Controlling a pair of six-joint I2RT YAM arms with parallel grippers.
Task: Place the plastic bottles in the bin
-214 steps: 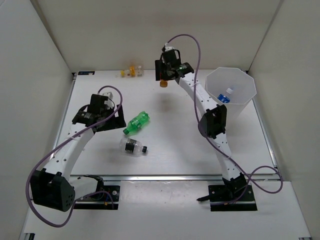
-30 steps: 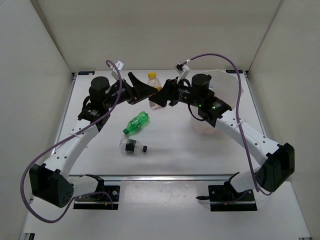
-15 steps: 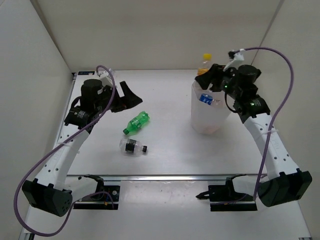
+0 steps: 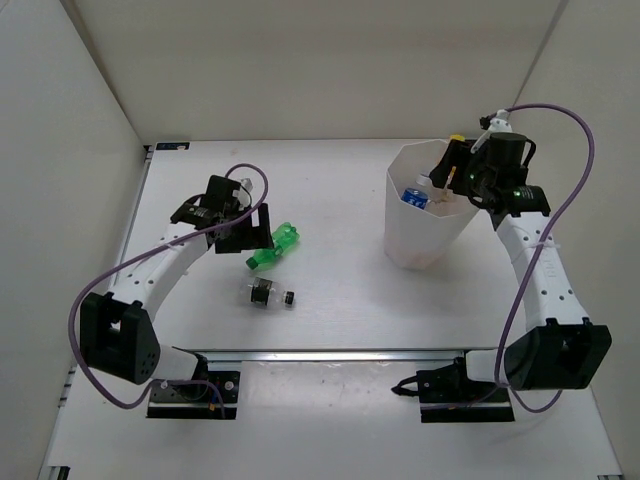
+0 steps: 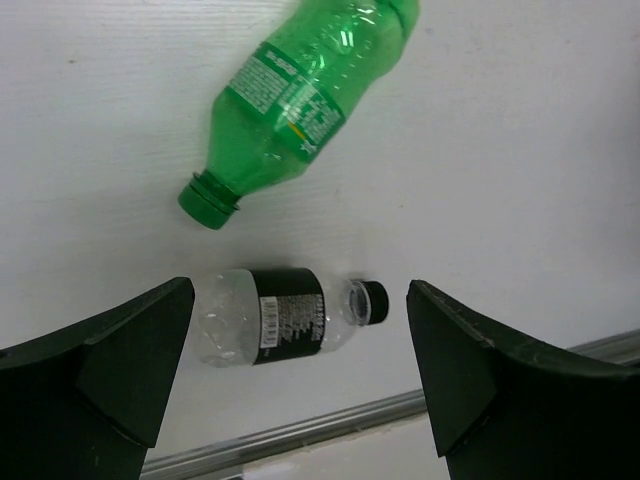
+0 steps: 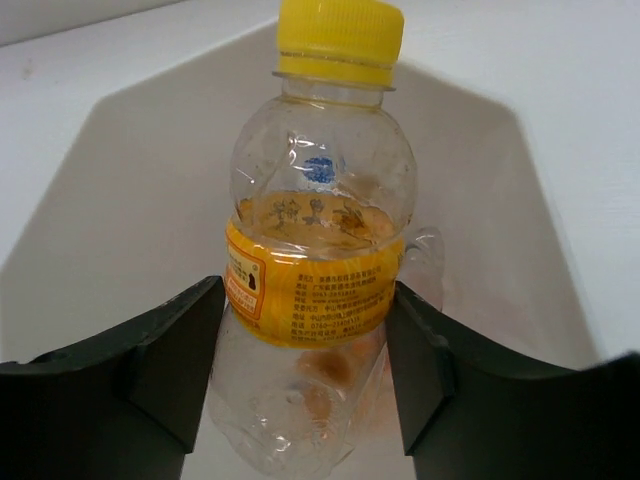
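My right gripper (image 4: 457, 170) is shut on the clear bottle with the yellow cap (image 6: 315, 250), its fingers (image 6: 160, 350) pressing both sides of the yellow label. It holds the bottle upright over the open white bin (image 4: 410, 235), whose inner wall (image 6: 110, 200) fills the right wrist view. A blue bottle (image 4: 415, 195) lies inside the bin. My left gripper (image 4: 248, 228) is open and empty above the table. The green bottle (image 5: 305, 95) and the clear bottle with the black label (image 5: 280, 315) lie on their sides below it. The clear one sits between the open fingers (image 5: 130, 360) in the left wrist view.
White walls enclose the table on the left, back and right. A metal rail (image 4: 330, 353) runs along the near edge, just below the clear bottle (image 4: 268, 294). The green bottle (image 4: 275, 247) lies right of my left gripper.
My right arm has carried the yellow-capped bottle rightward from the table's middle to over the bin and raised it. My left arm has drawn back and down over the two lying bottles.
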